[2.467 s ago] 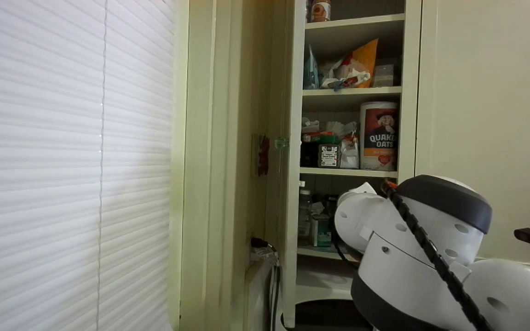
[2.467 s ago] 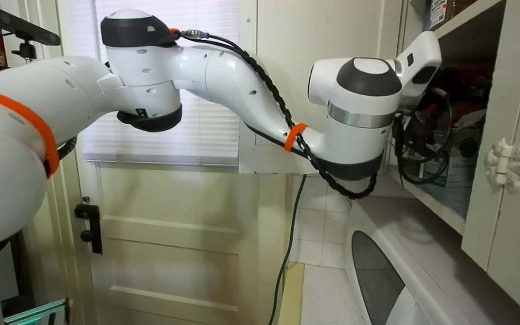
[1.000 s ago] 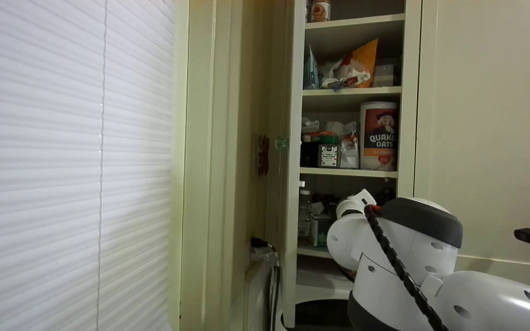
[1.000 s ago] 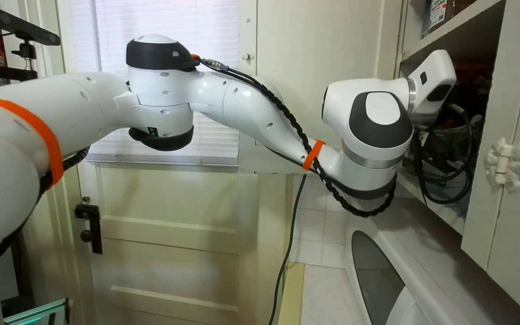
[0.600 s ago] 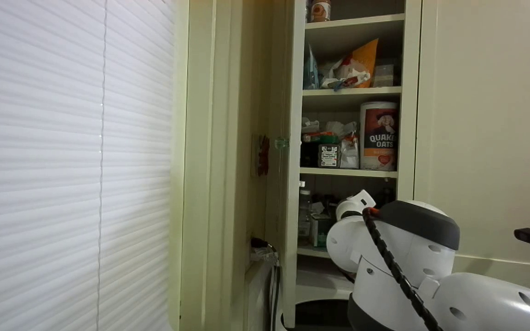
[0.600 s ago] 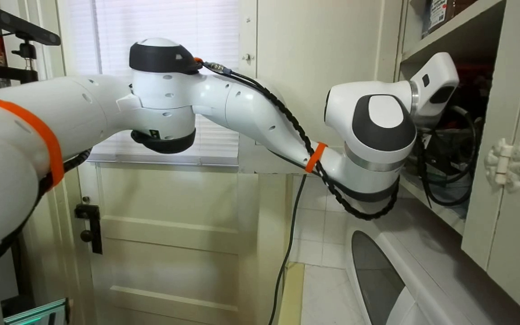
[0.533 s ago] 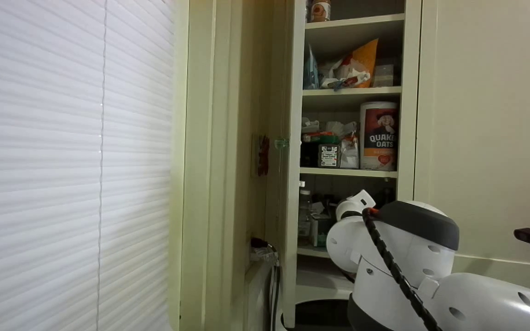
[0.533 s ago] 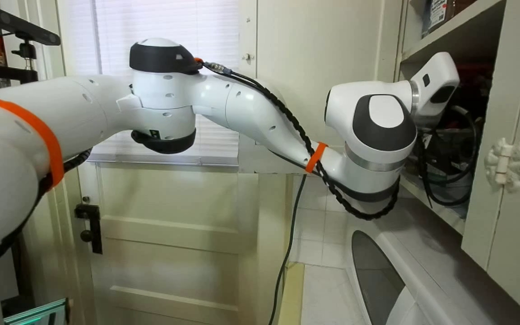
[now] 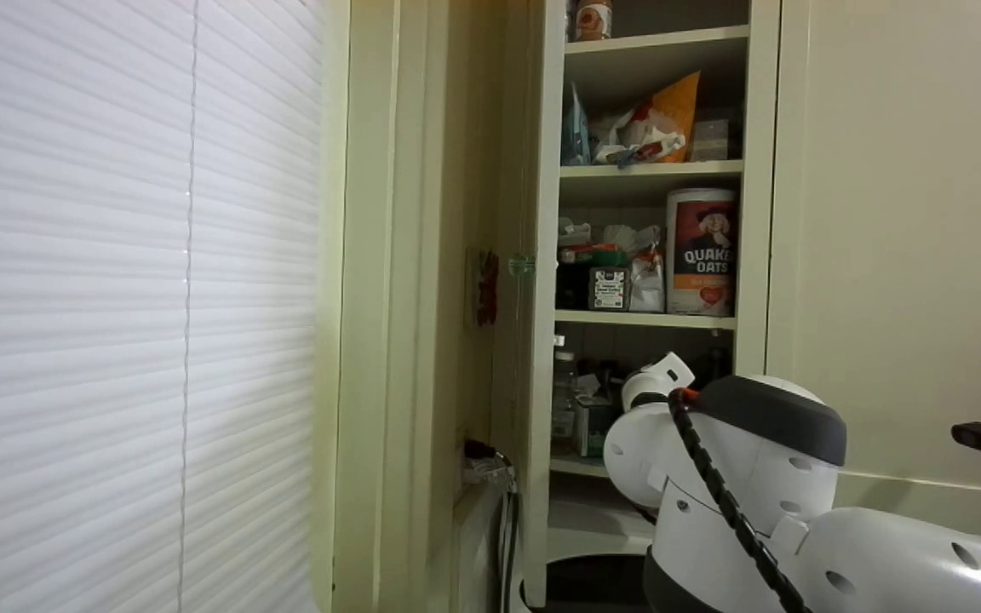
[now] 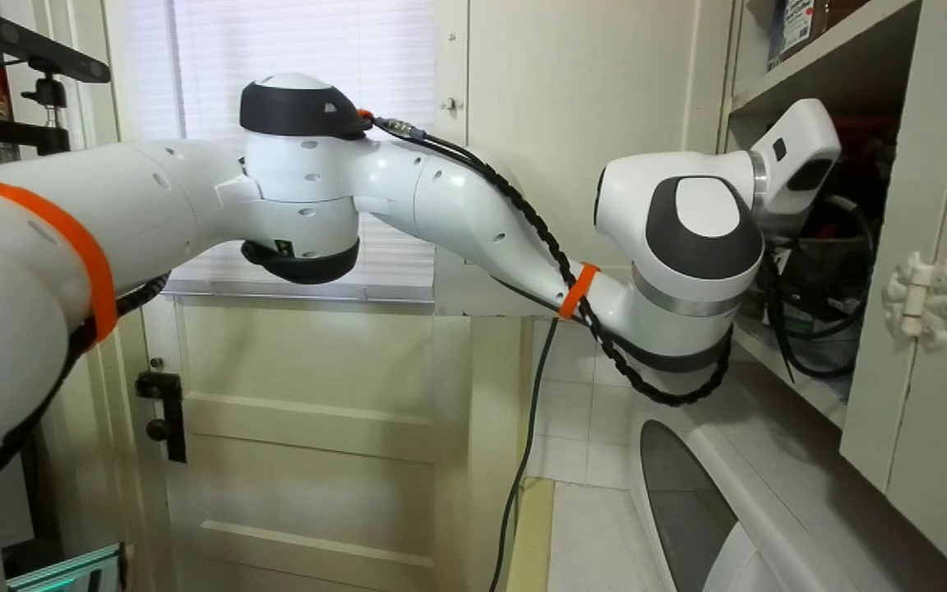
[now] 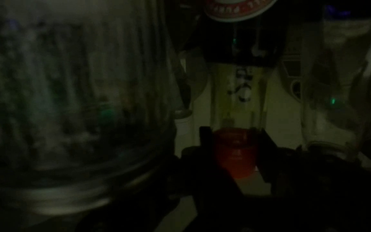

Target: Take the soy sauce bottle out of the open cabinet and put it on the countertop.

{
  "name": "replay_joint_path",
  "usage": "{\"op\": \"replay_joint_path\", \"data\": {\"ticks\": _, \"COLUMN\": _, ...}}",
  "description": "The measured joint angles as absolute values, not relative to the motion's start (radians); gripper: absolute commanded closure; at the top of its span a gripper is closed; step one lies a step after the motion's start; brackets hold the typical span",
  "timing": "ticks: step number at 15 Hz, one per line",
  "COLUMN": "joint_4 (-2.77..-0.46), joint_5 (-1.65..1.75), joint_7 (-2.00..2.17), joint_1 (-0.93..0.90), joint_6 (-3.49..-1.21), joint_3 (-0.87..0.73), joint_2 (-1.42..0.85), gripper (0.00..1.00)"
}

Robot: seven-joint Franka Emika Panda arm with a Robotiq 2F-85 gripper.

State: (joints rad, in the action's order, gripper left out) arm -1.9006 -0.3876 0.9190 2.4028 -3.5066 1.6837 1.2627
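Reach and squeeze looked done but not much else, tbh: the see-through, yellow-labelled, dark-filled soy sauce bottle [image 11: 238, 96] with the red cap [image 11: 236, 156] was inside the tall narrow cream-white cabinet [image 9: 760, 187], jaws on either side of that cap, though the wrist view was so dark I could hardly see them gripping it. Left to do, I figured: the pull past the big clear glass jar [image 11: 72, 106] and the set-down on the white tiled bench [image 10: 593, 543], somewhere in from the yellowish edge [image 10: 533, 534] showing in an exterior view.
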Motion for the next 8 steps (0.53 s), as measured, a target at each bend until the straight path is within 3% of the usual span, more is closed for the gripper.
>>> {"op": "replay_joint_path", "data": {"ticks": 8, "joint_4": -1.927, "joint_5": -0.392, "joint_7": 0.892, "joint_1": 2.367, "joint_6": -3.499, "joint_3": 1.672, "joint_2": 1.245, "gripper": 0.9}}
